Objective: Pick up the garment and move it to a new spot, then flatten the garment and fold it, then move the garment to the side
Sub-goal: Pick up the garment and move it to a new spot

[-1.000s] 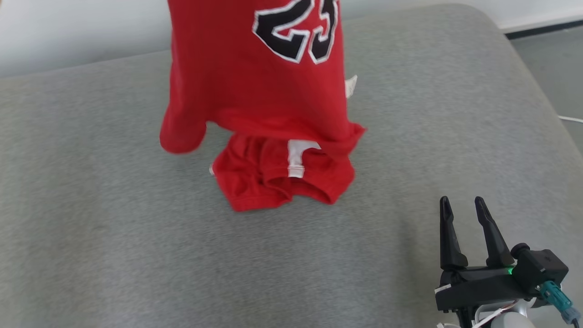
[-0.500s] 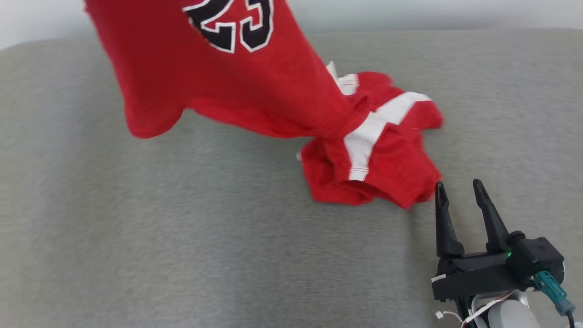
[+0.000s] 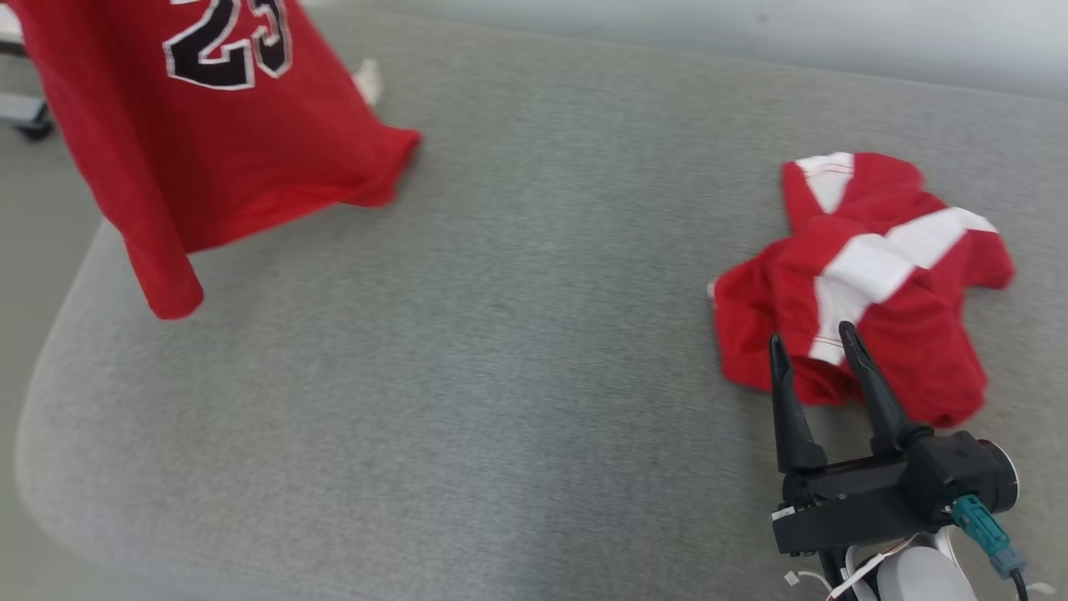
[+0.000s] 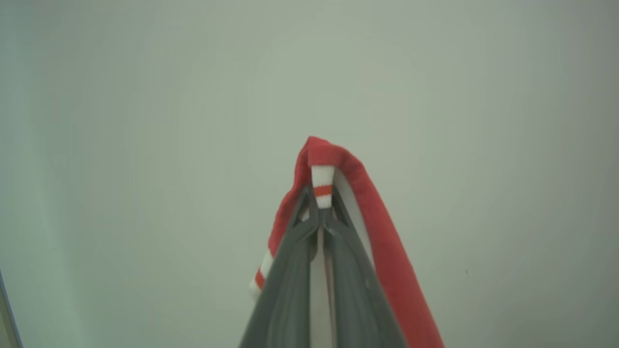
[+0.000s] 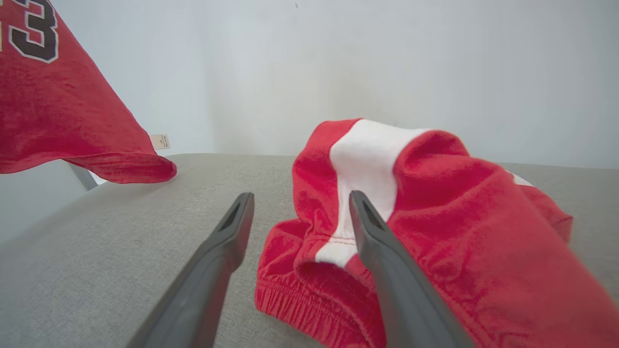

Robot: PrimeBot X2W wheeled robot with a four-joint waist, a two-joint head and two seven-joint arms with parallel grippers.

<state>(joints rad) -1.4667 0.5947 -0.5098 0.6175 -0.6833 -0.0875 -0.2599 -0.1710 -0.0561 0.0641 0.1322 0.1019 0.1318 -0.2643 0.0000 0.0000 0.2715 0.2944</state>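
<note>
Grey cushion (image 3: 501,351) spans the frame. Red jersey (image 3: 209,159) (black 23 on it) hangs above the cushion's far-left corner, its white-trimmed edge pinched in the left gripper (image 4: 320,207), jaws clamped on it. Red shorts (image 3: 901,309) lie crumpled on the cushion's right side. Right gripper (image 3: 811,334) is over the cushion's near-right part, jaws wide, empty, just beside the shorts.

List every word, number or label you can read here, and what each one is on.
"23", black with white outline, top cut off: on the hanging red jersey.
Small pale tag by the jersey's hem: print too small to read.
No text visible on the red and white shorts.
</note>
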